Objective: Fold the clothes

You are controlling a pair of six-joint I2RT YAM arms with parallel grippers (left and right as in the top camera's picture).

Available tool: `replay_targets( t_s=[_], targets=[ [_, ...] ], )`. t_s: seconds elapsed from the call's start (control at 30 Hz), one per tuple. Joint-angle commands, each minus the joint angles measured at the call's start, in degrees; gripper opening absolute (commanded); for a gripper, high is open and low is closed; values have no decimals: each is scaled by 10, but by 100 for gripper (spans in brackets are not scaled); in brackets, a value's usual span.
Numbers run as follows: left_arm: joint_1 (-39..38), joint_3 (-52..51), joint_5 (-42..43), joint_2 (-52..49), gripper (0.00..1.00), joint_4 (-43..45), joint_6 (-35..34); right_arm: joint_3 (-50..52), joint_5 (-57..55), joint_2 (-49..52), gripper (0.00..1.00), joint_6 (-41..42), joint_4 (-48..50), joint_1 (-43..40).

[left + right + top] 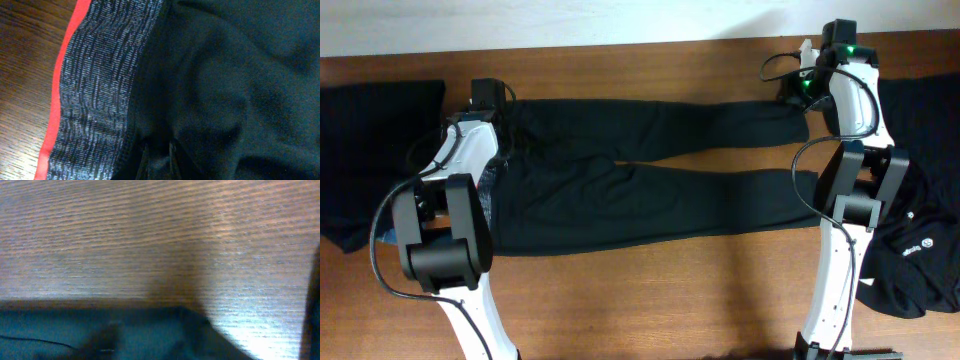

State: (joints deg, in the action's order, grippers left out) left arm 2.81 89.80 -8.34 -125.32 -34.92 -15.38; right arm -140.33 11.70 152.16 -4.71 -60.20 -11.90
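- Overhead view: The trousers [650, 180] lie flat along the table [620, 300]. The waist end is on the left and the two legs run to the right, slightly parted.
- The left gripper [492, 105] is down over the far corner of the waist end. The right gripper [795, 90] is down at the hem of the far leg.
- A dark garment [370, 140] lies at the left end of the table. A logo garment [920, 240] with small white marks lies at the right end. Neither is being handled.
- Judgement: the step in hand is straightening the far leg by shifting its hem away from the near leg.
- Left wrist view: The red-edged grey waistband [95, 85] runs down the left of the frame, with black cloth beside it.
- At the lower edge, the fingertips of the left gripper [159, 157] stand close together with a ridge of black cloth between them. It appears to be pinched onto the trousers just inside the waistband.
- Right wrist view: The frame is blurred. Bare wood fills most of it, and the dark edge of the trousers [125, 335] crosses the bottom.
- The fingers cannot be made out here. I cannot tell how wide this pincer stands or whether it has any cloth.
- Next move, as a judgement: confirm that the hem is caught. Then draw the far leg's hem away from the near leg, while the left gripper stays put.
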Motion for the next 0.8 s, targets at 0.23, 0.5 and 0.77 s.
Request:
replay_targets(
  t_s=[0.23,0.5,0.77],
  targets=[
    [3,1,0,-5,15,-2,5,-9,-40,26,4,30,25,0],
    [3,1,0,-5,15,-3,5,-34,-85,25,4,124,103,-24],
    [3,1,0,-5,16,-2,5,-34,-85,22,60,127,112,-26]
  ],
)
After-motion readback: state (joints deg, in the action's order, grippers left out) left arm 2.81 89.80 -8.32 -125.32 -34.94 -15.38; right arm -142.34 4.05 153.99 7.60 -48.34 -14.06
